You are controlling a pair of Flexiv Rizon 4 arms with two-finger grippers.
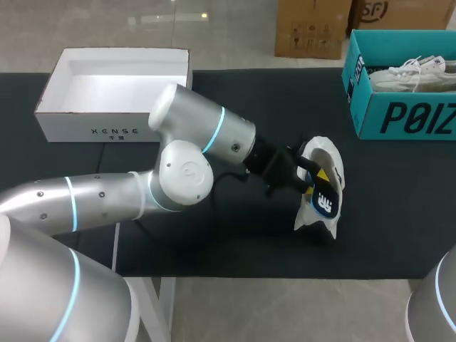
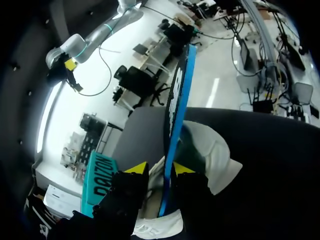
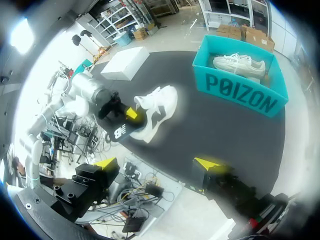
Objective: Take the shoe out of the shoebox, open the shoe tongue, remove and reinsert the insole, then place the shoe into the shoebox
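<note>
Black table [image 1: 249,235] carries the white shoe [image 1: 331,153] at right, with the left hand [image 1: 306,177] straddling its insole [image 1: 325,203] edge-on. Unsteadied, the shoe may tip or slide; the right hand [image 3: 157,164] hangs wide, near the edge.

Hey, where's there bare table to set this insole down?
The black tabletop is bare between the white cardboard box and the teal shoebox, and from the white sneaker to the right edge. Crowded at the sneaker, where the left gripper straddles the dark insole.
</note>
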